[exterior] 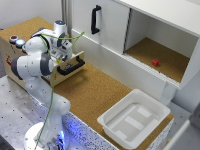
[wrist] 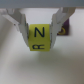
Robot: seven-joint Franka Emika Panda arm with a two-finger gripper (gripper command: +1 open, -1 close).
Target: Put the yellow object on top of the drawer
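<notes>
The yellow object (wrist: pixel 40 32) is a small yellow cube with black letters N and R. In the wrist view it sits squarely between my two fingers (wrist: pixel 22 29), which press on its sides. My gripper (wrist: pixel 40 39) is shut on it. In the exterior view the gripper (exterior: pixel 62 56) hangs over the pulled-out front of the drawer (exterior: pixel 69 65), a light wooden unit with a long black bar handle. The drawer's cork-brown top (exterior: pixel 26 27) lies just behind the gripper. In that view the cube is only a yellow speck (exterior: pixel 59 61) under the hand.
Three small round objects (exterior: pixel 16 40) sit on the drawer top's near edge. A white cabinet with a black handle (exterior: pixel 95 20) stands behind, with a small red block (exterior: pixel 155 63) in its open compartment. A white tray (exterior: pixel 132 118) rests on the cork counter (exterior: pixel 90 92).
</notes>
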